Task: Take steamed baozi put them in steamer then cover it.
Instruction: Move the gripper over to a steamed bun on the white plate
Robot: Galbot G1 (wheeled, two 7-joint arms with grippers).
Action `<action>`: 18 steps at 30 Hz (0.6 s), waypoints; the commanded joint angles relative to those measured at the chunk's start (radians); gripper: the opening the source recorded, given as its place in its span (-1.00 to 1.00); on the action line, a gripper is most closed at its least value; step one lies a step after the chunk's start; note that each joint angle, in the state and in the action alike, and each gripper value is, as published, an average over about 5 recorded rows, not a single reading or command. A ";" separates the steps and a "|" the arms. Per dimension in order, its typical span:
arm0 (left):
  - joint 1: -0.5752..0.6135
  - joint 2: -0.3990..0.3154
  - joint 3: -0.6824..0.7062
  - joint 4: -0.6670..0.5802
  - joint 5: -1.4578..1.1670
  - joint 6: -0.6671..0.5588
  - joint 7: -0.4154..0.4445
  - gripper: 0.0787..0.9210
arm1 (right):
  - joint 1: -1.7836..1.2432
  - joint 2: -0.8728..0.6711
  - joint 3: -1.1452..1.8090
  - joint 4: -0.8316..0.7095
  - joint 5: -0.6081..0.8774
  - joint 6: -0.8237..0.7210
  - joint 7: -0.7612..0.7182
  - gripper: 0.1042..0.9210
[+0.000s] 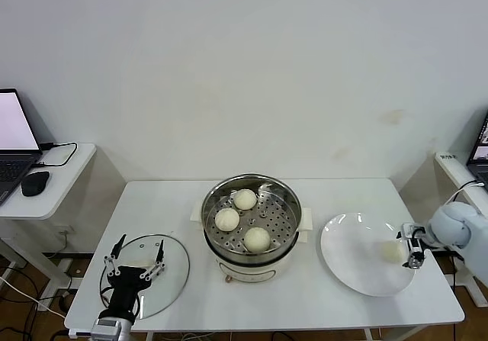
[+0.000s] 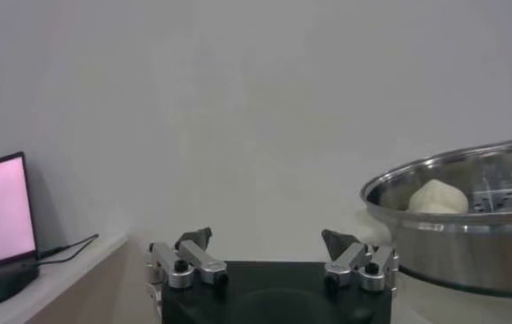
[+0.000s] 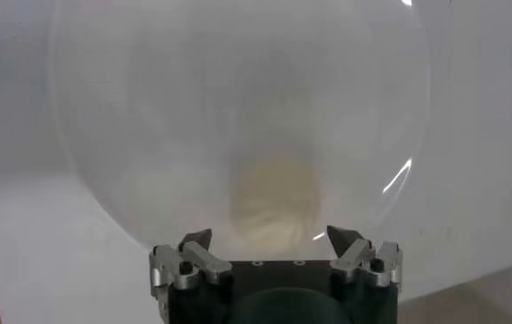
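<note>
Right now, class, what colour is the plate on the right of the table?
White: the plate shows best in the head view.

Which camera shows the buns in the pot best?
The head view: all three buns lie plainly on the tray in the pot. The left wrist view shows one bun over the rim. The right wrist view shows none of them.

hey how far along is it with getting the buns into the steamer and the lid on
Three off-white round buns sit in the shiny steel steamer pot. In hand: the right gripper, jaws open, is at the fourth bun on the flat white plate. Left: moving it over and fitting the clear glass lid, which lies on the table under the open left gripper.
</note>
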 commanded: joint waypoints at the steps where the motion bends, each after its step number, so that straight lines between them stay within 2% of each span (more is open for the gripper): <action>1: 0.001 0.000 -0.001 -0.003 0.000 -0.001 -0.001 0.77 | 0.023 0.031 -0.019 -0.033 -0.012 -0.001 0.001 0.65; 7: 0.003 -0.002 -0.001 -0.004 0.000 0.000 -0.002 0.77 | 0.033 0.035 -0.028 -0.036 -0.014 -0.004 -0.006 0.56; 18: 0.006 -0.003 0.000 -0.009 0.001 0.000 0.000 0.77 | 0.034 0.026 -0.034 -0.026 -0.014 -0.002 -0.039 0.27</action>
